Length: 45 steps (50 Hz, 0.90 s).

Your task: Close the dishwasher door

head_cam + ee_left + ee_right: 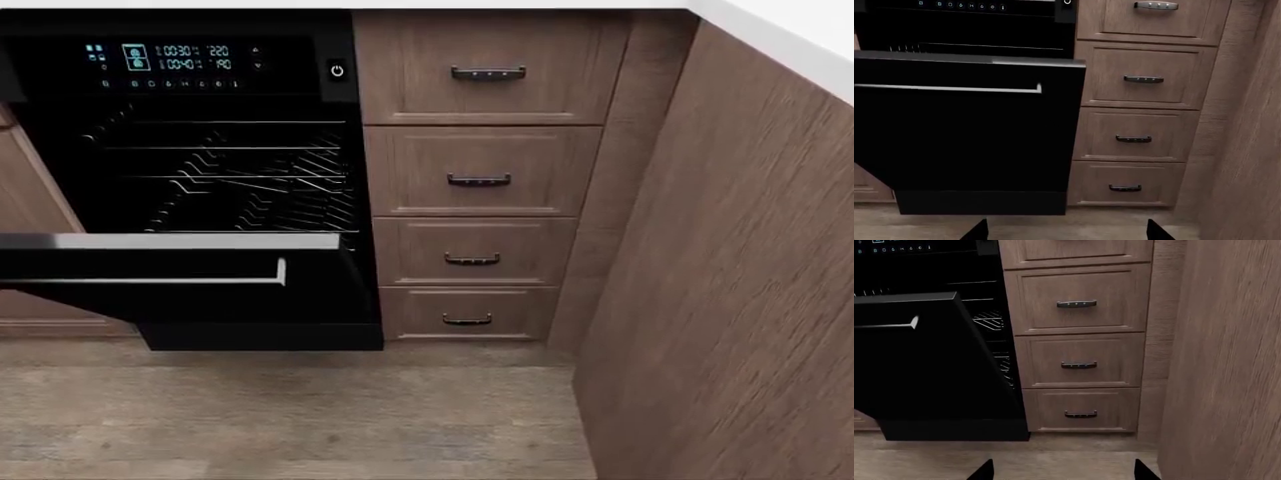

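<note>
Both grippers, left and right, are hanging spread, empty; the glossy black dishwasher door is tilting ahead; best pushed squarely near its silver-grey top edge.

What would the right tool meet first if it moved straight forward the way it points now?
Probably the bottom brown wooden drawer front, just right of the glossy black dishwasher door; depth is unclear. The right tool looks open.

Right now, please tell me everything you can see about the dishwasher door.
The dishwasher door is a wide, glossy black flat panel with a silver-grey top edge and a long thin silver bar handle. It stands partly open, hinged at the bottom and tilted outward, so the wire racks show above it. It sits left of the brown wooden drawers. Neither gripper touches it; only dark fingertips show at the wrist views' edges.
</note>
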{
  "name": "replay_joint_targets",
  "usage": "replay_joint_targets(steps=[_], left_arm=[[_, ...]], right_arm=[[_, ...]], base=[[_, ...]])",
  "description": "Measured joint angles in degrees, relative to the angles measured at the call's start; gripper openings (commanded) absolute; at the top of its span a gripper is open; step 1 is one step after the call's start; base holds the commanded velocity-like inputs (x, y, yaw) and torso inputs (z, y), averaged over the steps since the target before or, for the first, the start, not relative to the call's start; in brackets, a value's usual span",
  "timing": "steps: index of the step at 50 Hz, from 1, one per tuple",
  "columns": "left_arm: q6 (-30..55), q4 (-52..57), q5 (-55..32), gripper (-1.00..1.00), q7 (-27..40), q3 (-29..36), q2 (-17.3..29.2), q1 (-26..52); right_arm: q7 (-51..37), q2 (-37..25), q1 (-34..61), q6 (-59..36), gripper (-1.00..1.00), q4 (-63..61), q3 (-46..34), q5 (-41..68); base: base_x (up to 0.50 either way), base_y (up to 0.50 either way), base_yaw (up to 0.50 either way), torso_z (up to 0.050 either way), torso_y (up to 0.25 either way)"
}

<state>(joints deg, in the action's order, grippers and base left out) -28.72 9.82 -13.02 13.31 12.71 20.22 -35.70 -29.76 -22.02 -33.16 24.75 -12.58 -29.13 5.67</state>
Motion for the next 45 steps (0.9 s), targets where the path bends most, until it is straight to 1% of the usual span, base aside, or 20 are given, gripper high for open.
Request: replay_joint_targets(steps=[45], left_arm=[[-0.7, -0.5, -0.2, 1.00, 0.9, 0.8, 0.7, 0.0]], right_arm=[[-1.8, -1.3, 0.8, 0.2, 1.00, 0.2, -1.6, 0.4]], base=[[0.00, 0.00, 0.00, -0.020, 0.000]])
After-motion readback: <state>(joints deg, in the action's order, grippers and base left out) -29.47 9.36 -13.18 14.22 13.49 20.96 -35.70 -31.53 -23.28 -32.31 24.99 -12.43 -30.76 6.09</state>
